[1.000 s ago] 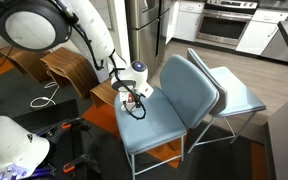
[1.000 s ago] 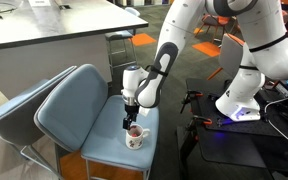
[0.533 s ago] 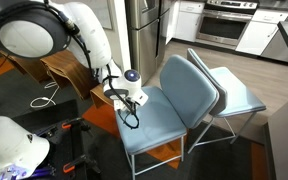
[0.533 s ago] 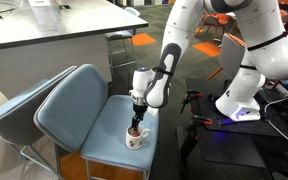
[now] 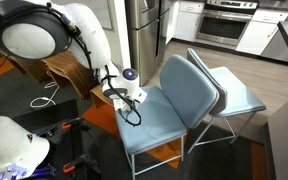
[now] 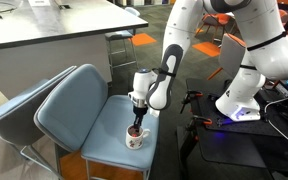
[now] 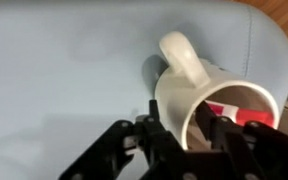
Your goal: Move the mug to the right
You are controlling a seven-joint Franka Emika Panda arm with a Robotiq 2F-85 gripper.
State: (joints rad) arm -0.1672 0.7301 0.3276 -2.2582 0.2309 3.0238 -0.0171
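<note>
The small white mug point(image 6: 135, 140) with a reddish patch stands upright near the front edge of the light blue chair seat point(image 6: 92, 122). In the wrist view the mug point(image 7: 199, 80) fills the right half, handle pointing up and away. My gripper point(image 7: 189, 128) straddles the mug's near wall, one finger outside and one inside the rim, closing on it. In an exterior view the gripper point(image 6: 135, 126) points straight down into the mug. In an exterior view the gripper point(image 5: 129, 103) hides most of the mug on the seat point(image 5: 162, 125).
A second blue chair point(image 5: 234, 95) stands behind the first one. A wooden stool point(image 5: 66, 68) is beside the seat. A grey counter point(image 6: 44, 30) is behind the chairs. The robot base point(image 6: 239, 100) and black gear are on a raised black table.
The gripper has shifted slightly toward the seat's edge. The mug has not moved.
</note>
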